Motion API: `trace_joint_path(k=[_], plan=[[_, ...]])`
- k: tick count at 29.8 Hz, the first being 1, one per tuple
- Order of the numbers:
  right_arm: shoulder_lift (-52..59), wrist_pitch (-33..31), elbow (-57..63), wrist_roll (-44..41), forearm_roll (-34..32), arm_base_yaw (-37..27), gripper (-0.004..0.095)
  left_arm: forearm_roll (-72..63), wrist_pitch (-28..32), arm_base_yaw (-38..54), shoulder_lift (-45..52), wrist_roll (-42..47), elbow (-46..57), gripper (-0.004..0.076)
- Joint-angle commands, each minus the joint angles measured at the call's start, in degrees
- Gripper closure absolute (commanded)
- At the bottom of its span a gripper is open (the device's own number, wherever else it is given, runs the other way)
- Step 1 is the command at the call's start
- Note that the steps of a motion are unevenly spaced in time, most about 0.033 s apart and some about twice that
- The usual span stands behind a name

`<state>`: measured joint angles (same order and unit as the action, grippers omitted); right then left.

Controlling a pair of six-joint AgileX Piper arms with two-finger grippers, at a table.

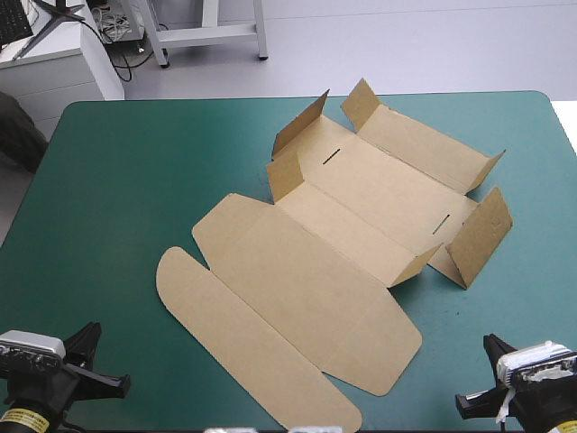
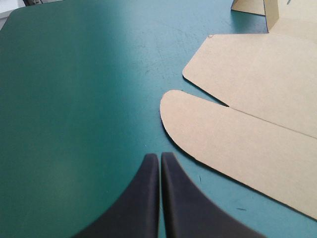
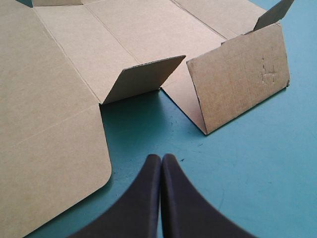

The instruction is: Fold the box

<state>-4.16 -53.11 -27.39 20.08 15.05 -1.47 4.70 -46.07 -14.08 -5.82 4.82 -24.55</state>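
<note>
The left hand (image 2: 159, 156) sits at the near left corner of the bench (image 1: 135, 180). Its two black fingers are pressed together and hold nothing. Their tips are over bare teal-green cover.

Just ahead and to the right of them lies the rounded end of the long flap (image 2: 223, 134), flat on the cover and not touched by the fingers.

The brown box (image 1: 343, 244) lies open in the middle of the bench, running at a slant from the near middle toward the far right. The long flap (image 1: 243, 347) is its near left part. Next to it is a wide flat panel (image 1: 306, 280), then the floor panel (image 1: 383, 194) with two short slits (image 1: 332, 155) cut in it. Small flaps (image 1: 300, 126) stand up at the far left end of the box. At its right end a side flap (image 1: 482, 236) also stands up.

The right hand (image 3: 161, 157) is at the near right corner, fingers closed against each other and empty. Ahead of it stands that side flap (image 3: 240, 74). A smaller tilted flap (image 3: 143, 79) is to the left of it, and bare cover lies between the fingertips and the board.
</note>
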Motion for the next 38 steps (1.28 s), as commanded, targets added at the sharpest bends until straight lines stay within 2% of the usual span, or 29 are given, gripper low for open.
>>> trace_joint_path(k=[1,7,10,17,24,31,38], plan=[[-0.7,4.0,-1.4,0.2,0.7,0.1,0.0928,0.5,4.3,0.0,-0.8,0.4,-1.3,0.0734],[-0.7,4.0,-1.4,0.2,0.7,0.1,0.0920,0.5,4.3,0.0,-0.8,0.4,-1.3,0.0734],[-0.7,4.0,-1.4,0.2,0.7,0.1,0.0876,0.5,4.3,0.0,-0.8,0.4,-1.3,0.0734],[-0.7,4.0,-1.4,0.2,0.7,0.1,0.0693,0.5,4.3,0.0,-0.8,0.4,-1.3,0.0734],[-0.7,4.0,-1.4,0.2,0.7,0.1,0.0567,0.5,4.3,0.0,-0.8,0.4,-1.3,0.0734],[-0.7,3.8,-1.4,2.1,2.0,0.1,0.0284,0.5,4.3,0.0,-0.8,0.4,-1.3,0.0734],[-0.7,3.6,-1.4,-0.7,2.4,0.1,0.0278,0.5,4.3,0.0,-0.8,0.4,-1.3,0.0734]])
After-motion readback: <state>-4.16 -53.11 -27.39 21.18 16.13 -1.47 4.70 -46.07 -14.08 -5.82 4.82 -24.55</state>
